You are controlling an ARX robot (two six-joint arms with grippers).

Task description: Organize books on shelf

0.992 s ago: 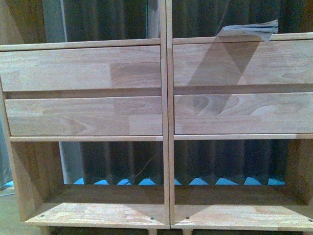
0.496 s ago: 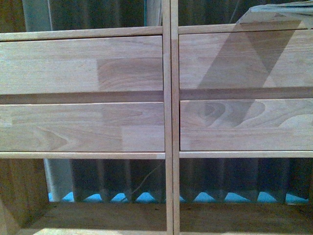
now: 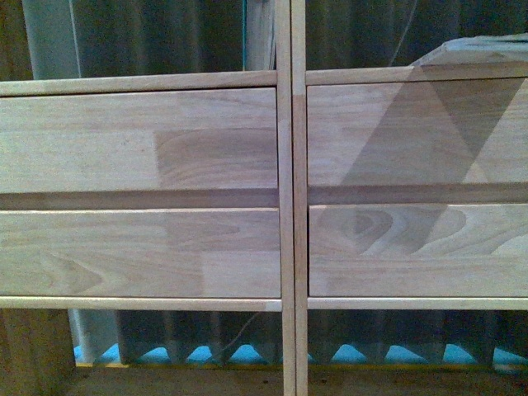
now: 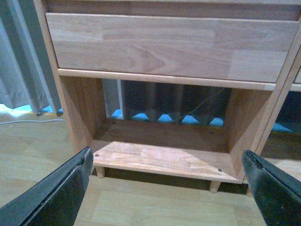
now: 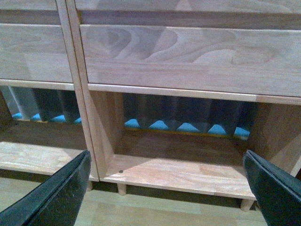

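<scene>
The light wooden shelf (image 3: 285, 198) fills the front view, with four flat drawer fronts in two columns. A thin pale grey-white book (image 3: 483, 51) lies flat on the ledge above the upper right drawer, at the top right, cut off by the frame edge. A book with pale tan-grey page edges stands upright above the upper left drawer, against the centre post. My left gripper (image 4: 167, 176) is open and empty, facing the lower left cubby (image 4: 160, 150). My right gripper (image 5: 167, 176) is open and empty, facing the lower right cubby (image 5: 183, 172). Neither arm shows in the front view.
The shelf stands on short peg legs (image 4: 214, 186) on a pale wooden floor (image 4: 155, 207). Dark grey curtains (image 3: 165, 37) hang behind the open cubbies, with blue (image 5: 188, 127) showing below them. A lighter curtain (image 4: 23, 61) hangs beside the shelf's left side.
The front view has closed in on the shelf: the drawers look larger and sit lower, the bottom cubbies have nearly left the frame, and the book has shifted toward the right edge.
</scene>
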